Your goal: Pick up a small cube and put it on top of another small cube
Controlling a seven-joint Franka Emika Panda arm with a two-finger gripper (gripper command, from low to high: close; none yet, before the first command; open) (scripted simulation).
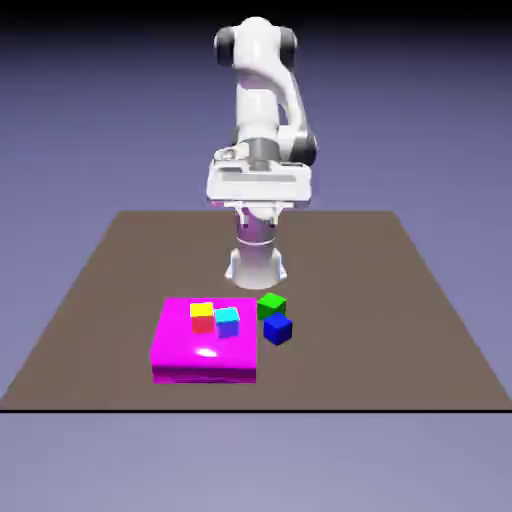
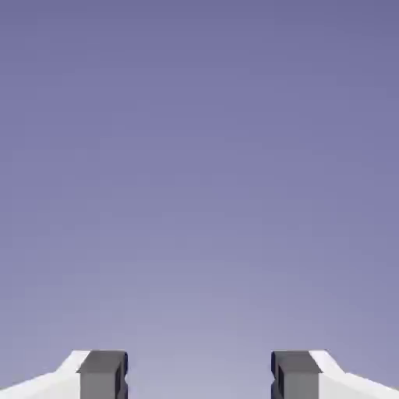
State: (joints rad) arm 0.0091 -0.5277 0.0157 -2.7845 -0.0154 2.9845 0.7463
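The small dark blue cube (image 1: 277,328) rests on the brown table (image 1: 400,300), just off the right side of a magenta block. A green cube (image 1: 271,304) sits right behind it. My gripper (image 1: 260,192) hangs high above the table's far half, well away from every cube. In the hand view my gripper (image 2: 199,378) is open: both grey fingertips (image 2: 103,374) stand wide apart with nothing between them. Only plain backdrop lies ahead there, and no cube shows.
A flat magenta block (image 1: 190,355) lies near the table's front at the exterior view's left of centre. On it sit a red cube (image 1: 202,309) with a yellow top, and a light blue cube (image 1: 228,316) with a cyan top.
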